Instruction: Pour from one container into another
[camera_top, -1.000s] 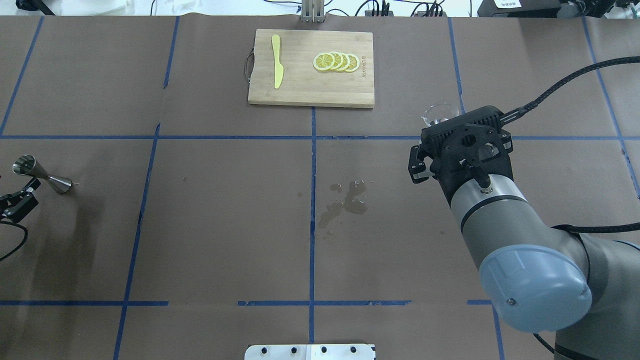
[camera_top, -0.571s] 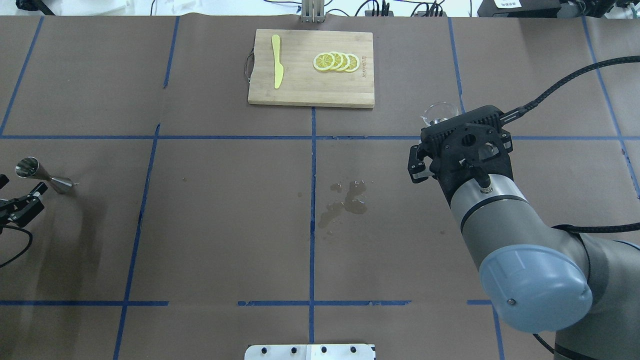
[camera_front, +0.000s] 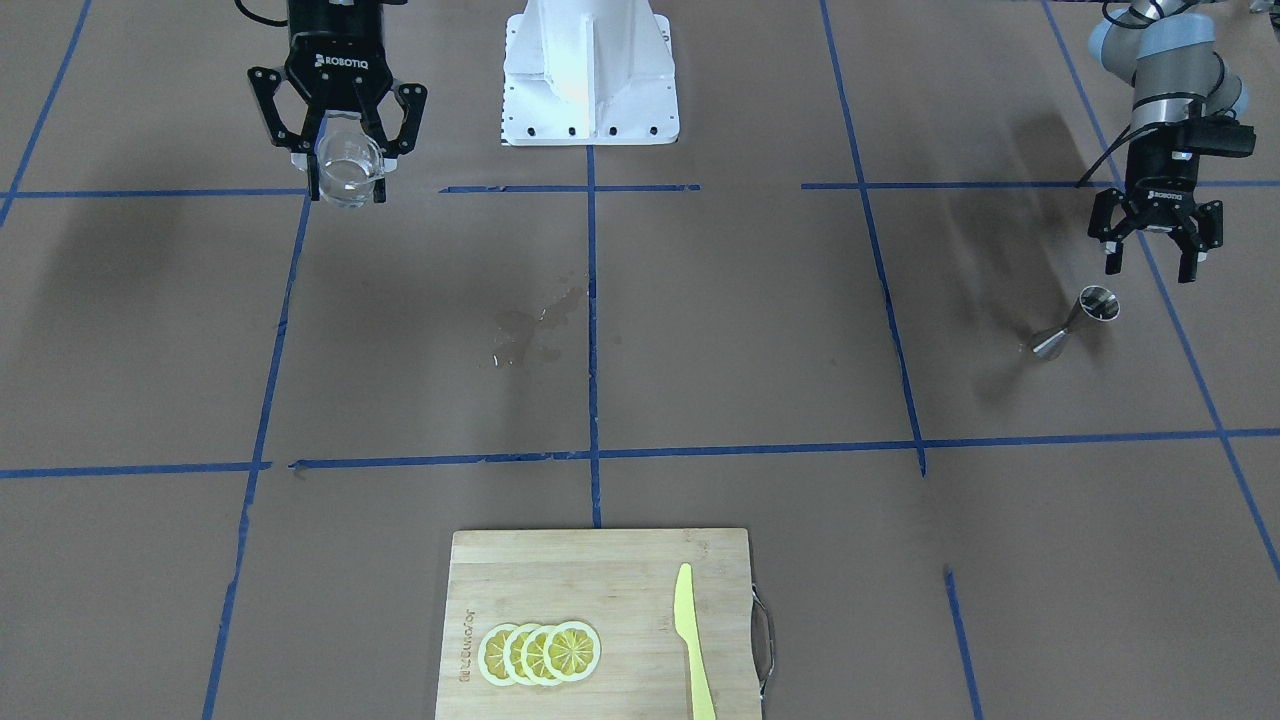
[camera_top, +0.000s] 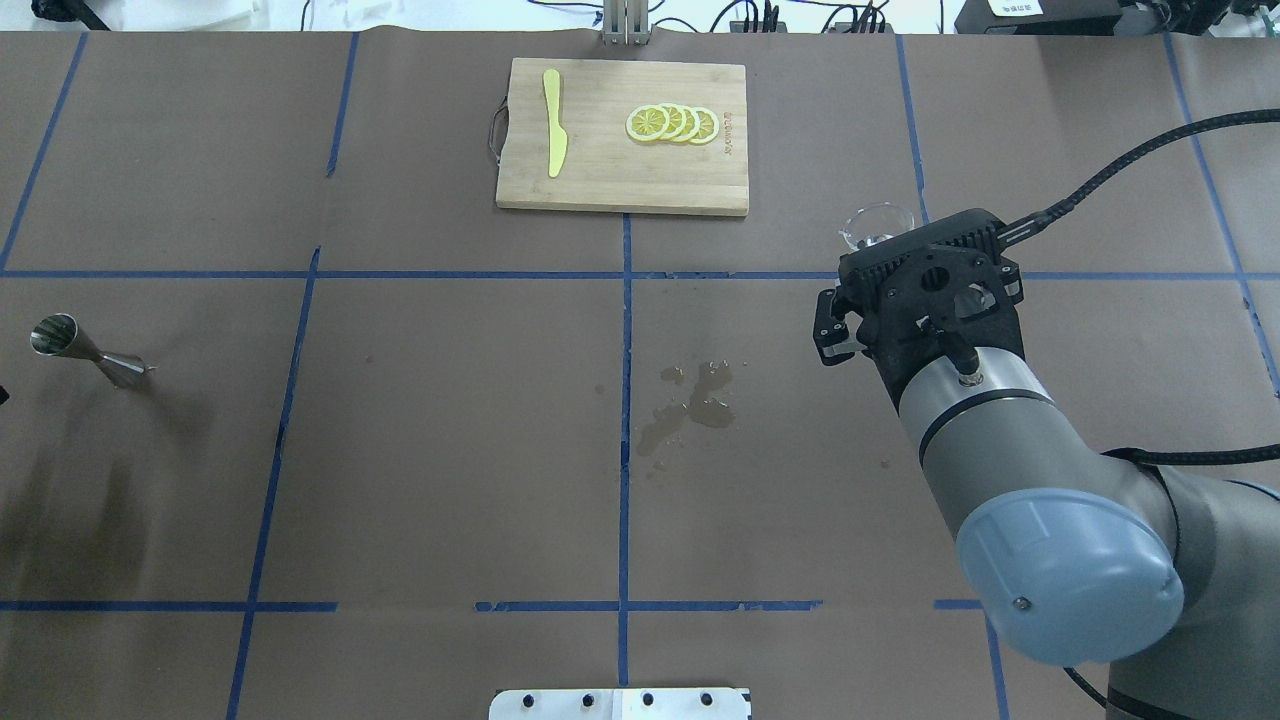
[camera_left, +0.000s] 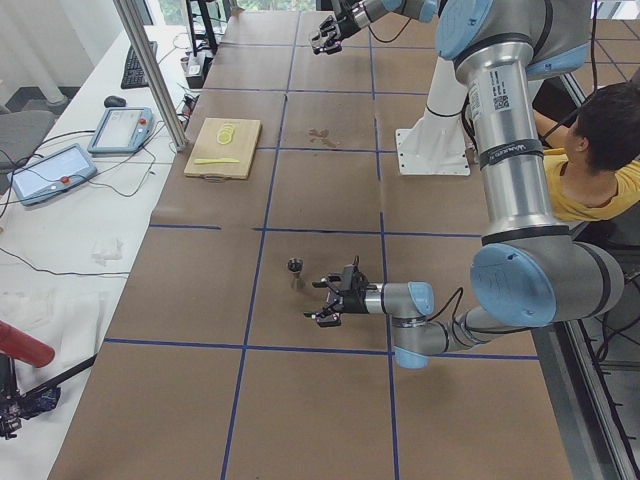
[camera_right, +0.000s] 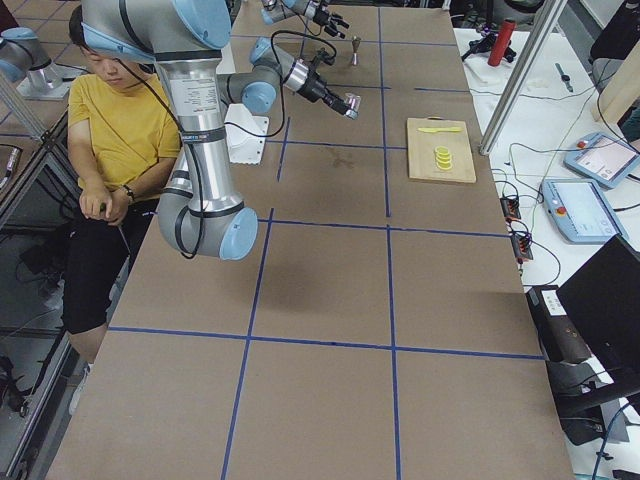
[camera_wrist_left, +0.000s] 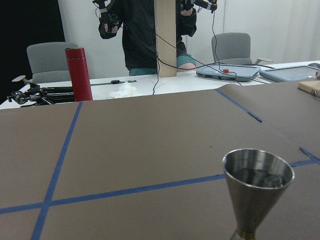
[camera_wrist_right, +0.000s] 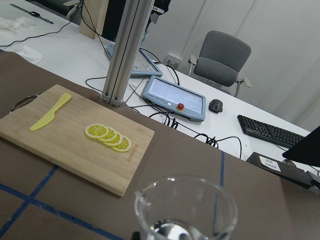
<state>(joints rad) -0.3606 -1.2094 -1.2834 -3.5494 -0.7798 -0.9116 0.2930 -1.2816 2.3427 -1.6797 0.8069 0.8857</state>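
Jigger (camera_front: 1075, 322) stands apart from left tool (camera_front: 1150, 266); right tool (camera_front: 348, 192) grips cup (camera_front: 349, 165).

Robot lab: teach pendant (camera_wrist_right: 172, 97), taped table (camera_top: 450, 450) (office chairs (camera_wrist_right: 222, 55)).

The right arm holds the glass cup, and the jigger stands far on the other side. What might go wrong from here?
1. The jigger stands free, apart from the open left gripper, and its waist is narrow: a bump from the glass cup may tip it.
2. Its mouth is small, so the pour may miss; a wet patch marks the table.
3. The right gripper must carry the cup across the table; liquid may slosh.
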